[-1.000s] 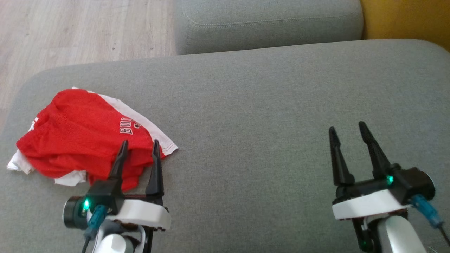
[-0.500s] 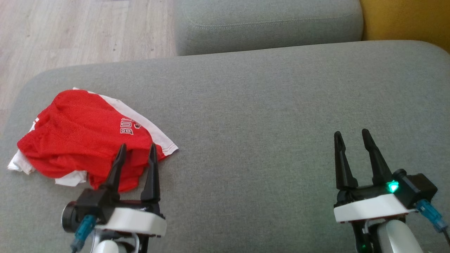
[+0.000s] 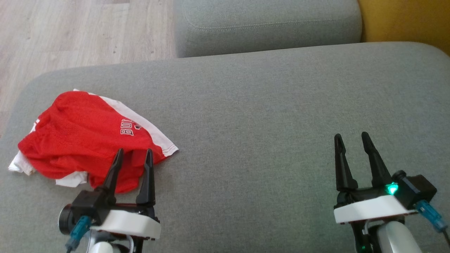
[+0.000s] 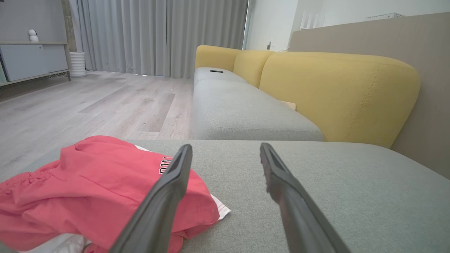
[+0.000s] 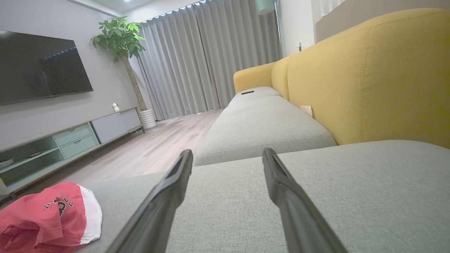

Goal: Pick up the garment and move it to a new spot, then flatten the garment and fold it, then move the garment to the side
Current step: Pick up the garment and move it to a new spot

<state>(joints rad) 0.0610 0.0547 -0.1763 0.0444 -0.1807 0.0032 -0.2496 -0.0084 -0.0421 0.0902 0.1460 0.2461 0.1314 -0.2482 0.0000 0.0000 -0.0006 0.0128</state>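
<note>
The garment (image 3: 84, 137), a red jersey with white sleeves and partly visible black lettering, lies crumpled at the left end of the grey sofa cushion (image 3: 263, 116). My left gripper (image 3: 133, 153) hangs open well above its near edge, fingertips over the red cloth, nothing between them. In the left wrist view the garment (image 4: 98, 182) lies behind and left of the left finger. Far to the right my right gripper (image 3: 351, 137) is open over bare cushion. In the right wrist view the garment (image 5: 52, 214) sits at the lower left.
A second grey seat cushion (image 3: 267, 24) lies beyond the first, with the yellow sofa back (image 3: 404, 21) at the right. Wooden floor (image 3: 70, 31) runs past the cushion's left and far edges. A TV console (image 5: 63, 140) and a potted plant (image 5: 121, 38) stand across the room.
Both grippers have drawn back toward me, down the head view, staying open. The garment has not moved.
</note>
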